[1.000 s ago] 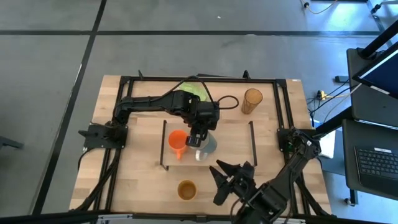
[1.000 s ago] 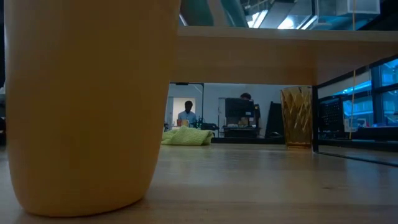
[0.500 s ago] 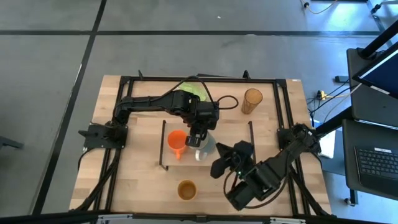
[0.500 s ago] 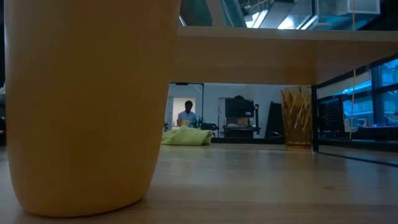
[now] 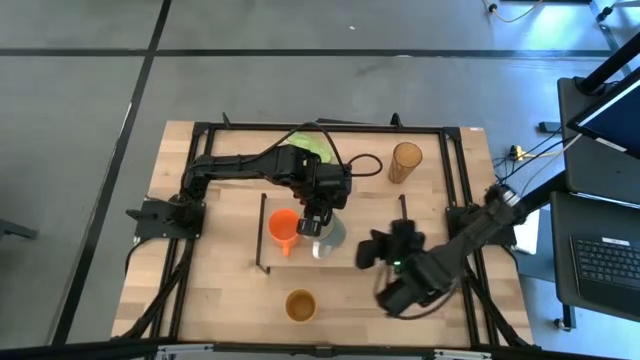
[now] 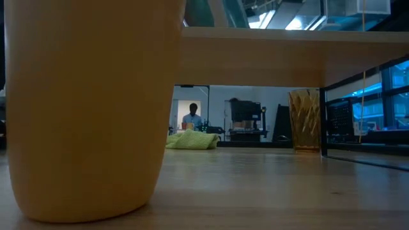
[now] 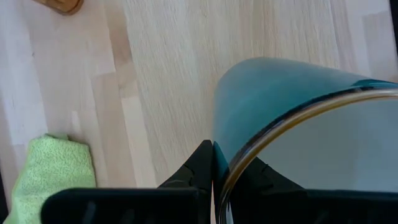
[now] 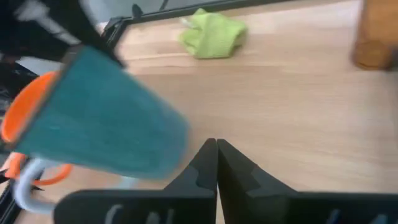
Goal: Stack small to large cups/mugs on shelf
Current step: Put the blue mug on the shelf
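Counting four vessels: orange mug (image 5: 284, 229) and teal-sided white mug (image 5: 330, 232) on the shelf (image 5: 372, 232), brown cup (image 5: 300, 305) and tumbler (image 5: 405, 161) off it; left gripper (image 5: 318, 222) clamps the white mug's rim, right gripper (image 5: 374, 249) clenched

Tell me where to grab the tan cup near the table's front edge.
Pinch one wall at the rim of the tan cup, coming straight down. It stands upright, mouth up, no handle showing; its body looks wide for a side grasp.
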{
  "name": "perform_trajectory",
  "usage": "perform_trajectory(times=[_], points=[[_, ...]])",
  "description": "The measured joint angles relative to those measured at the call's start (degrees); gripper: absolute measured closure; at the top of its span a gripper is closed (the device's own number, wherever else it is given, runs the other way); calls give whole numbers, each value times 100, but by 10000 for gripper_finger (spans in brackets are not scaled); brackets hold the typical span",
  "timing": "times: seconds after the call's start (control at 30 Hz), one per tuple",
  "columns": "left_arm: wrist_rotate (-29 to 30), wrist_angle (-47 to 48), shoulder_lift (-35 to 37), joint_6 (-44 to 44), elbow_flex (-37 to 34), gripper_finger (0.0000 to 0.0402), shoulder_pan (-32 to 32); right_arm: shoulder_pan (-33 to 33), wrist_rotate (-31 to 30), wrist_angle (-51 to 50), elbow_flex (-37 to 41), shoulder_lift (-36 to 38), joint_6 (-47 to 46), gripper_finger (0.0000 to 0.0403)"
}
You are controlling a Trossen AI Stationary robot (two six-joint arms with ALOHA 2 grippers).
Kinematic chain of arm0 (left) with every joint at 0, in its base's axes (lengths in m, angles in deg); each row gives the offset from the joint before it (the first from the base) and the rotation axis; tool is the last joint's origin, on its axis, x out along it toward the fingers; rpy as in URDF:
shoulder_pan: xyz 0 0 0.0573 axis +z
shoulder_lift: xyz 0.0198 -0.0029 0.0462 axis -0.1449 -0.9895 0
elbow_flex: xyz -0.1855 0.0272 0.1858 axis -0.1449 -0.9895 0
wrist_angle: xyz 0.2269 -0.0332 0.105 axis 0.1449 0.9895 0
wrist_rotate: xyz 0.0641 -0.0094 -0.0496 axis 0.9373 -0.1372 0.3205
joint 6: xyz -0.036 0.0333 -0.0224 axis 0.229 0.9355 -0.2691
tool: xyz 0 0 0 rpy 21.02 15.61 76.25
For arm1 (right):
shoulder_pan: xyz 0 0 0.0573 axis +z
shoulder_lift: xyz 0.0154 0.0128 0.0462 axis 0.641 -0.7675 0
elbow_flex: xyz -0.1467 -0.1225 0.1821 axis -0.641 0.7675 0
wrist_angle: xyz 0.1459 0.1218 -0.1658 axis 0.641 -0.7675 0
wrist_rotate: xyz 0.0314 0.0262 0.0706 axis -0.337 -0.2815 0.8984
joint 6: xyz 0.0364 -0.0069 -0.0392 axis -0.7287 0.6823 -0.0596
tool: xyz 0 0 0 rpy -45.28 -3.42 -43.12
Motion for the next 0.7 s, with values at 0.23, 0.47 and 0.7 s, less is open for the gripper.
perform_trajectory(times=[0.23,0.47,0.7], points=[[-10,183,0,44,59,383,16,170,183,466,1676,1055,-411,401],[-34,150,0,3,61,383,140,-132,206,2148,2753,1155,-358,401],[-90,100,-2,0,61,383,161,-256,-22,2674,3268,1417,-383,402]])
